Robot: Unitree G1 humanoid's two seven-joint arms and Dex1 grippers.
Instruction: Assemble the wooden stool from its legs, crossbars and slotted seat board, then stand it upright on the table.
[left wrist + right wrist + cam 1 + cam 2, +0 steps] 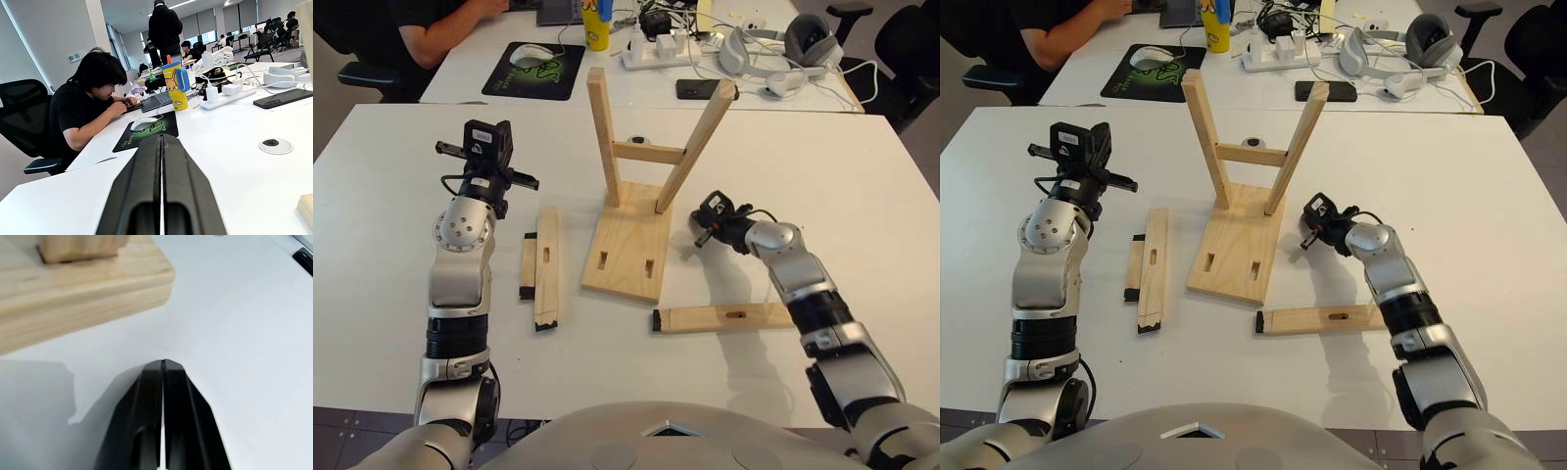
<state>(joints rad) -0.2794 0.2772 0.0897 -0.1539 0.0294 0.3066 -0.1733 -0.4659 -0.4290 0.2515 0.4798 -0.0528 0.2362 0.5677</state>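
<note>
The slotted seat board (625, 257) lies flat mid-table. Two legs (603, 132) stand up from its far end, joined by a crossbar (649, 153); its two near slots are open. A loose leg (546, 266) and a short crossbar (529, 266) lie side by side left of the board. Another loose leg (722, 317) lies right of its near end. My left gripper (487, 137) is raised over the table's left side, shut on nothing, pointing at the far desk. My right gripper (705, 225) is low beside the board's right edge (73, 284), shut and empty (163, 363).
A cable grommet (639, 140) sits in the table behind the stool. The far desk holds a mouse pad (534, 69), a yellow bottle (596, 24), a power strip, a phone (697, 89) and headphones (798, 49). A person sits at its left end.
</note>
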